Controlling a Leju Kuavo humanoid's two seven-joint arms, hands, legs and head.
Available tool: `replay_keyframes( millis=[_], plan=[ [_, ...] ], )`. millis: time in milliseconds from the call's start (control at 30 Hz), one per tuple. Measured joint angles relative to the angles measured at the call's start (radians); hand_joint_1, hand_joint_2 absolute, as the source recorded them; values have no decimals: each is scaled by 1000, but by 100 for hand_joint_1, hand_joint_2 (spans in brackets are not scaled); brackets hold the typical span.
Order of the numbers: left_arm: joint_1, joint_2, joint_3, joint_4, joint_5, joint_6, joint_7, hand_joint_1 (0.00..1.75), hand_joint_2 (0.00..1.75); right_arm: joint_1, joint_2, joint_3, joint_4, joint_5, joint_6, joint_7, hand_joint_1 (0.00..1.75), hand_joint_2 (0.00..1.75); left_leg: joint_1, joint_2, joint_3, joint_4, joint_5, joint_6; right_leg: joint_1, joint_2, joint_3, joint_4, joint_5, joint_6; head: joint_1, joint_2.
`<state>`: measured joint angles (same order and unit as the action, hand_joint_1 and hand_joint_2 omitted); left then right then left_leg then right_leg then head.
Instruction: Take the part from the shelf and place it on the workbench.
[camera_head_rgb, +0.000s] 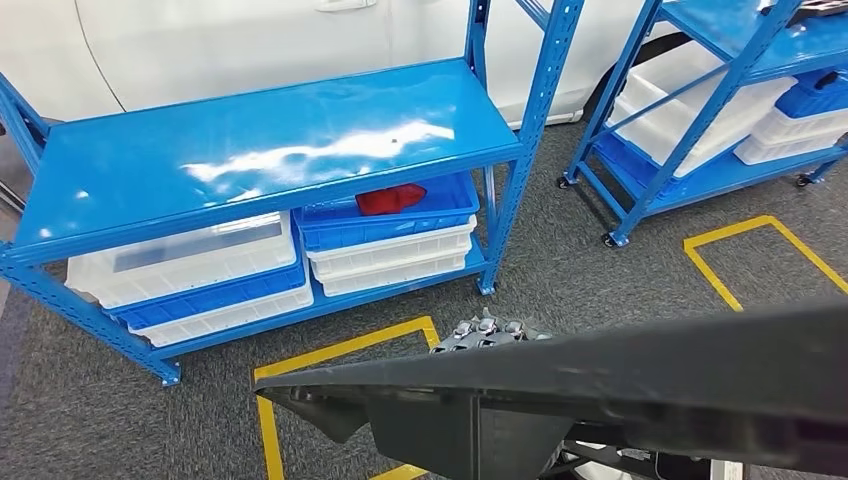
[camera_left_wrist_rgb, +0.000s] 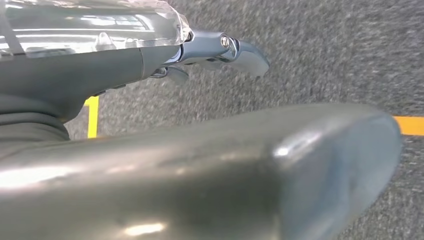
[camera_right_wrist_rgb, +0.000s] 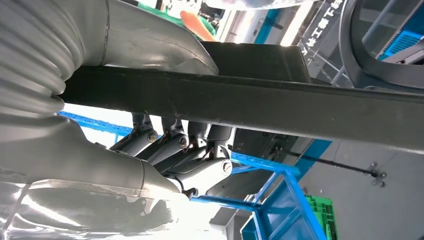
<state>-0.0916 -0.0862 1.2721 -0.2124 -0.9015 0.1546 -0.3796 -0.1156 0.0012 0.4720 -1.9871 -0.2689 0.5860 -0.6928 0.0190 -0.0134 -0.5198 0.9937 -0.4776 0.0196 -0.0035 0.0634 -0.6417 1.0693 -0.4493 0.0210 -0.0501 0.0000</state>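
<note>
A long black plastic part (camera_head_rgb: 620, 385) stretches across the foreground of the head view, over the floor in front of the blue shelf (camera_head_rgb: 270, 140). My right hand (camera_head_rgb: 488, 330) grips it, with its knuckles showing just above the part's edge. In the right wrist view the thumb (camera_right_wrist_rgb: 150, 45) lies on one side of the black part (camera_right_wrist_rgb: 280, 107) and the grey fingers (camera_right_wrist_rgb: 175, 150) curl round the other. My left hand (camera_left_wrist_rgb: 215, 55) hangs over the grey carpet with its fingers stretched out and nothing in it.
A red piece (camera_head_rgb: 390, 198) lies in a blue bin (camera_head_rgb: 400, 222) on the shelf's lower level, beside white bins (camera_head_rgb: 180, 265). A second blue rack (camera_head_rgb: 700, 110) on wheels stands at the right. Yellow tape lines (camera_head_rgb: 350, 350) mark the carpet.
</note>
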Motion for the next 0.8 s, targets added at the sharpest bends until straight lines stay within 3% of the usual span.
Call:
replay_keyframes(
  millis=[33, 100, 133, 167, 233, 300, 367, 433, 500, 567, 633, 667, 700, 733, 800],
  plan=[
    [1, 0, 1, 0, 0, 0, 0, 0, 0, -4, 0, 2, 0, -1, -2, 1, 152, 175, -2, 12, -3, 0, 2, 3, -1, -24, -25, 59, -36, 5, 0, 0],
    [4, 0, 2, 0, 1, 0, -1, 0, 0, -8, -1, 7, 0, -3, -7, 5, 152, 175, -4, 37, -10, 1, 4, 5, -6, -49, -81, 191, -99, 13, 0, 0],
    [5, 0, 2, 0, 1, 0, 0, 0, 0, -8, -1, 8, 0, -4, -10, 7, 152, 175, -5, 49, -12, 1, 5, 5, -8, -55, -93, 227, -109, 15, 0, 0],
    [5, -1, 2, 0, 1, 0, 0, 0, 0, -8, -2, 9, 0, -5, -11, 9, 152, 175, -6, 61, -13, 2, 5, 5, -9, -59, -84, 222, -101, 16, 0, 0],
    [3, -4, 2, 0, 0, 0, 1, 0, 0, -10, -2, 9, 0, -6, -12, 12, 152, 175, -7, 83, -11, 2, 5, 3, -8, -79, -11, 105, -45, 9, 0, 0],
    [1, -7, 2, 0, -1, 0, 1, 0, 0, -16, -2, 9, 0, -7, -13, 14, 152, 175, -11, 99, -8, 2, 3, -3, 4, -123, 60, -23, -9, -8, 0, 0],
    [0, -10, 2, 0, -2, 1, 1, 0, 0, -23, -3, 10, 0, -8, -13, 16, 152, 175, -14, 116, -6, 2, 2, -14, 14, -140, 76, -63, -6, -23, 0, 0],
    [-2, -11, 2, 0, -3, 1, 1, 0, 0, -25, -3, 10, 0, -9, -13, 17, 152, 175, -14, 128, -3, 2, 0, -25, 13, -116, 72, -69, 2, -34, 0, 0],
    [-2, -12, 2, 0, -3, 3, 0, 0, 0, -28, -4, 10, 1, -9, -14, 15, 152, 175, -11, 92, -17, 40, -32, -34, 6, -94, 73, -81, 12, -46, 0, 0],
    [1, -12, 3, 0, -3, 7, -1, 0, 0, -31, -4, 11, 3, -7, -15, 13, 152, 175, -7, 40, -68, 154, -98, -39, 3, -71, 71, -85, 19, -54, 0, 0],
    [5, -12, 3, 0, -3, 10, -1, 0, 0, -30, -5, 11, 6, -4, -15, 9, 152, 175, -6, 24, -123, 271, -140, -43, 3, -45, 66, -82, 21, -57, 0, 0],
    [6, -12, 3, 0, -4, 13, -2, 0, 0, -29, -6, 11, 7, -2, -15, 7, 152, 175, -6, 22, -131, 285, -133, -45, 4, -31, 63, -79, 22, -56, 0, 0],
    [6, -12, 3, 0, -5, 15, -3, 0, 0, -29, -6, 11, 8, 0, -15, 4, 152, 175, -6, 20, -120, 259, -106, -45, 3, -17, 62, -75, 22, -55, 0, 0],
    [6, -12, 3, 0, -6, 17, -4, 0, 0, -28, -7, 11, 8, 2, -16, 2, 152, 175, -4, 13, -93, 199, -68, -44, 3, -4, 61, -70, 20, -53, 0, 0],
    [6, -11, 3, 0, -9, 19, -5, 0, 0, -28, -8, 11, 9, 3, -18, -1, 152, 175, 1, -34, -35, 70, -14, -40, 2, 21, 54, -57, 18, -45, 0, 0]
  ],
)
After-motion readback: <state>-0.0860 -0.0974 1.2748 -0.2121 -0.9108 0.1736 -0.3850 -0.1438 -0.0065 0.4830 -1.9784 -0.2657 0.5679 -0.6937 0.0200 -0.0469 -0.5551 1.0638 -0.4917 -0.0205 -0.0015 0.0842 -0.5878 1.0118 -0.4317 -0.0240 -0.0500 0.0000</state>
